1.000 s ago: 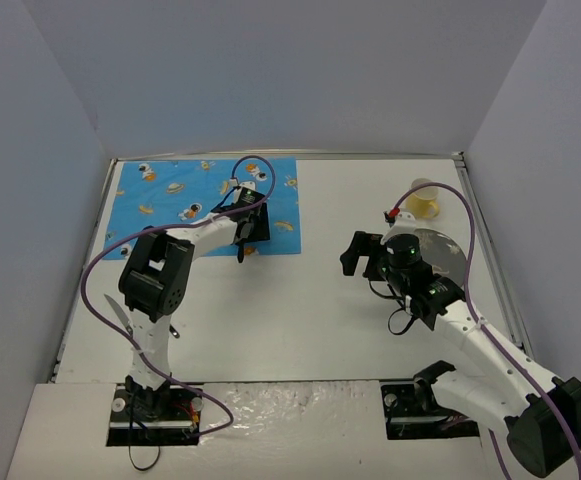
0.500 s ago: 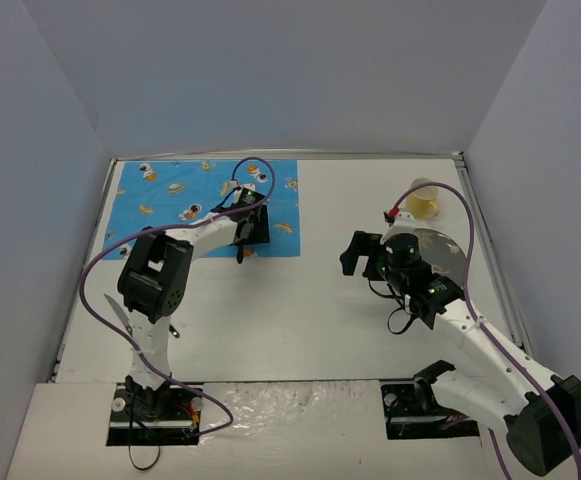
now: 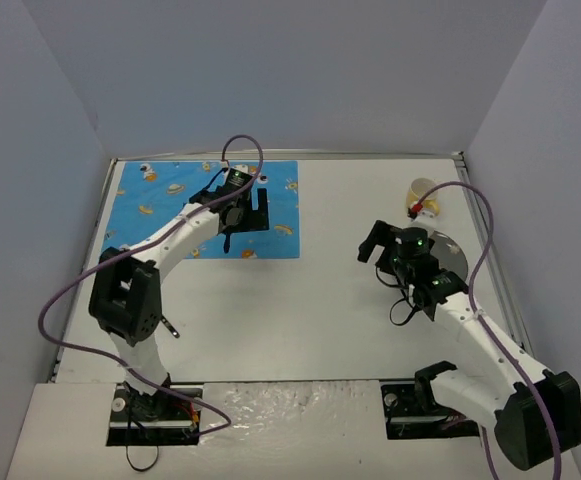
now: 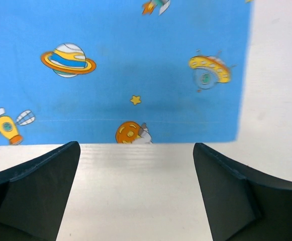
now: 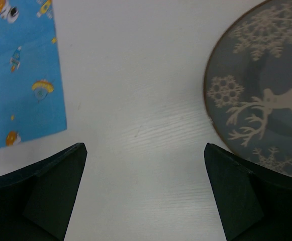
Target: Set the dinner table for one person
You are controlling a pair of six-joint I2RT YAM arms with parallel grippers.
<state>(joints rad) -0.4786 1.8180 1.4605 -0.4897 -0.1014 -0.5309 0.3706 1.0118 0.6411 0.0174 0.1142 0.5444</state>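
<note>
The white dinner table fills the top view. A bright blue cartoon-print mat lies at its back left. My left gripper hovers open and empty over the mat's near right part. In the left wrist view the mat's near edge lies just beyond the open gripper. A grey plate with a reindeer and snowflakes lies at the right. My right gripper is open and empty just left of it. The right wrist view shows the plate, bare table under the gripper and the mat.
A pale yellow cup stands at the back right behind the plate. A thin utensil lies on the table by the left arm's lower links. Grey walls close the table on three sides.
</note>
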